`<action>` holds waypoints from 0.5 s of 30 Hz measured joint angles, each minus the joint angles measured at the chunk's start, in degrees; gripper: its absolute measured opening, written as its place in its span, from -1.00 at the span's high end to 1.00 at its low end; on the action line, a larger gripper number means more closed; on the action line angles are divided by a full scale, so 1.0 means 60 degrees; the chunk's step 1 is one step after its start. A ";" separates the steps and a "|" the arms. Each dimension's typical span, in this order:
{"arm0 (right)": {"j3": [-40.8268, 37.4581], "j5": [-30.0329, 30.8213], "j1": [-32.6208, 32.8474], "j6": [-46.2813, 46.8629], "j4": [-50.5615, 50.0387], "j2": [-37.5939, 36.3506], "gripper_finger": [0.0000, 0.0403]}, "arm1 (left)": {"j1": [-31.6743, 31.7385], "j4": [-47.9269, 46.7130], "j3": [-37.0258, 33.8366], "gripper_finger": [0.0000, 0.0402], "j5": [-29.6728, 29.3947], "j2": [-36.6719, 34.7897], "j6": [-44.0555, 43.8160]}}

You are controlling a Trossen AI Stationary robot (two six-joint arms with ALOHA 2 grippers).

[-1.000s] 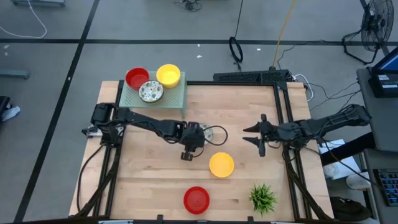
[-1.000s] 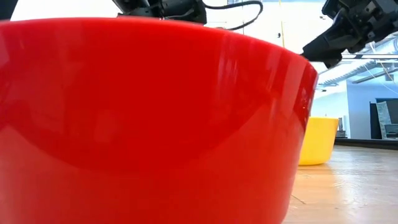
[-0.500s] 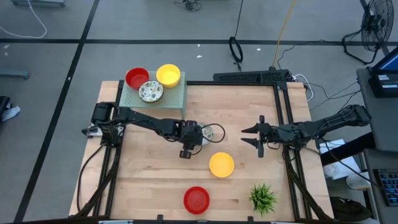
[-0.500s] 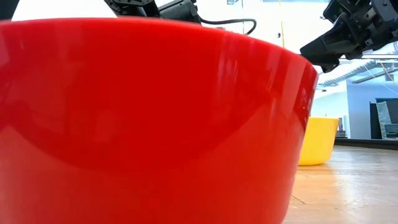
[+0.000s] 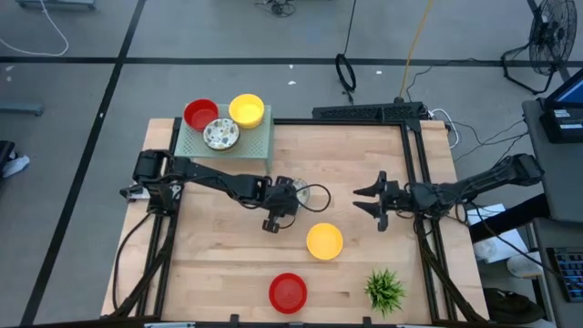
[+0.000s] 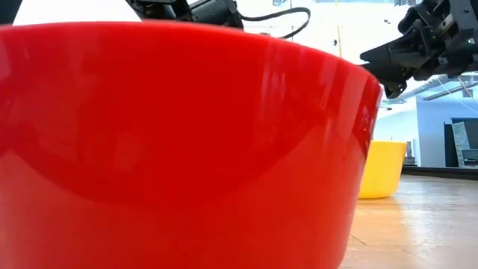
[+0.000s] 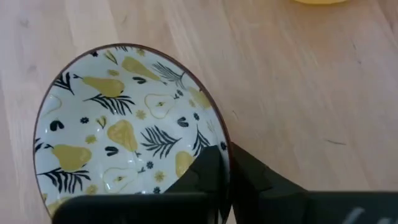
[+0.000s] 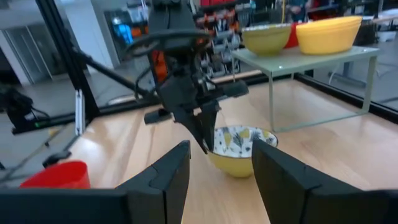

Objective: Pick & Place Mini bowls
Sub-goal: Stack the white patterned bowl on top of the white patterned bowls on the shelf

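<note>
A white mini bowl with a pear-and-leaf pattern [image 5: 311, 194] [image 7: 124, 130] rests on its base mid-table; its outside shows yellow in the right wrist view [image 8: 239, 152]. My left gripper [image 5: 290, 197] [image 7: 227, 155] is shut on its rim. My right gripper [image 5: 369, 202] [image 8: 221, 149] hovers open to the bowl's right, holding nothing. A yellow mini bowl [image 5: 324, 241] and a red mini bowl [image 5: 288, 292] sit nearer the front edge. Red [image 5: 200, 114], yellow [image 5: 246, 109] and patterned [image 5: 221, 135] bowls stand on a green rack [image 5: 255, 141]. My left gripper pinches the patterned bowl's rim [image 7: 222, 127] on its left-near side, one finger inside the bowl [image 7: 205, 177] and one outside [image 7: 261, 180]. The fingers come from above, pointing down [image 8: 204, 134]. The bowl sits upright with its base on the table.
A small green plant [image 5: 384, 290] stands at the front right. The red bowl [image 6: 187, 149] fills most of the low view, with the yellow bowl [image 6: 382, 168] behind it. Bare wood lies between the rack and the arms.
My left gripper has barely moved, staying at the patterned bowl's rim. The bowl has stayed in place on the table.
</note>
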 joint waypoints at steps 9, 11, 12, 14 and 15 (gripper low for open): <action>-0.0853 0.0007 -0.0004 0.0003 0.1708 0.0004 0.20 | -0.0330 0.0065 0.0194 0.93 -0.0317 -0.1038 -0.0117; -0.0860 0.0006 -0.0004 0.0003 0.1680 0.0015 0.20 | -0.0392 0.0071 0.0194 0.90 -0.0562 -0.1495 -0.0110; -0.0860 0.0005 -0.0004 0.0003 0.1713 0.0004 0.20 | -0.0432 0.0064 0.0194 0.90 -0.0764 -0.1772 -0.0085; -0.0867 0.0010 -0.0004 0.0003 0.1798 0.0015 0.20 | -0.0500 -0.0048 0.0194 0.92 -0.1302 -0.2318 -0.0099; -0.0867 0.0001 -0.0004 0.0003 0.1786 0.0012 0.20 | -0.0514 -0.0046 0.0194 0.94 -0.1580 -0.2647 -0.0099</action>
